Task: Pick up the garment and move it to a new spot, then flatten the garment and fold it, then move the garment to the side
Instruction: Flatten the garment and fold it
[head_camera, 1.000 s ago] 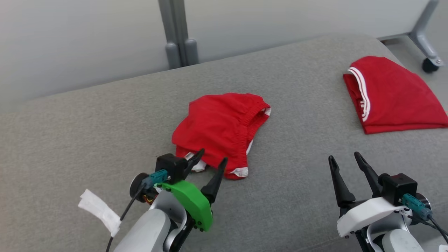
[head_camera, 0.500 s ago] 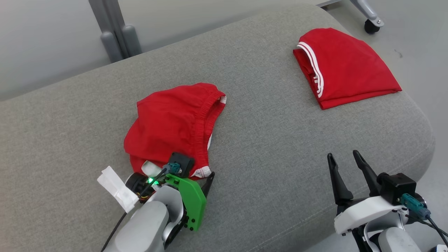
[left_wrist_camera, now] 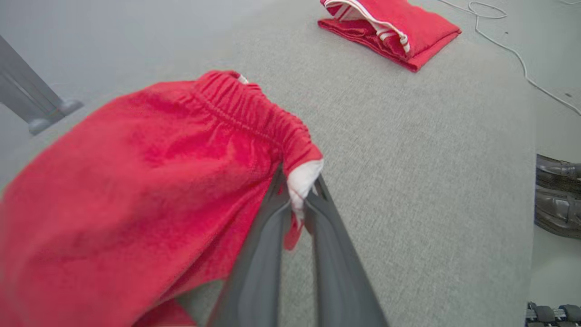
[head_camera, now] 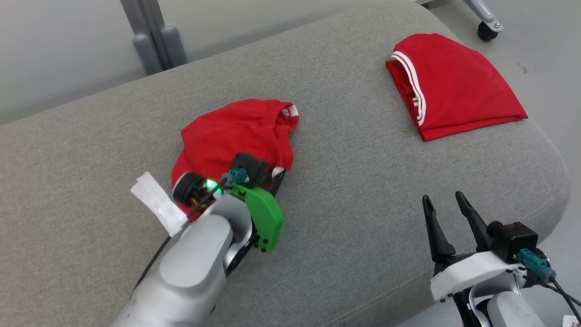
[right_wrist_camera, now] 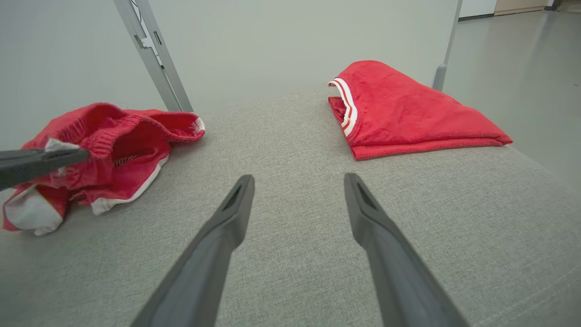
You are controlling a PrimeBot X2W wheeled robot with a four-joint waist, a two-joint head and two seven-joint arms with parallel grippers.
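Note:
The garment, red shorts with white trim and an elastic waistband, lies bunched on the grey cushioned surface left of centre. My left gripper is shut on the white-marked edge of its waistband. In the left wrist view the left gripper pinches the waistband, and the red cloth hangs raised to the left of the fingers. The right wrist view shows the garment at the left with a left fingertip across it. My right gripper stands open near the front right edge, its fingers holding nothing.
A second red garment, folded with white stripes, lies at the far right of the surface. Grey posts stand behind the back edge, and a caster wheel is on the floor beyond. The surface drops off at the right.
The head camera has shifted. My left gripper went forward onto the garment's waistband and shut on it. The right gripper has stayed open in place.

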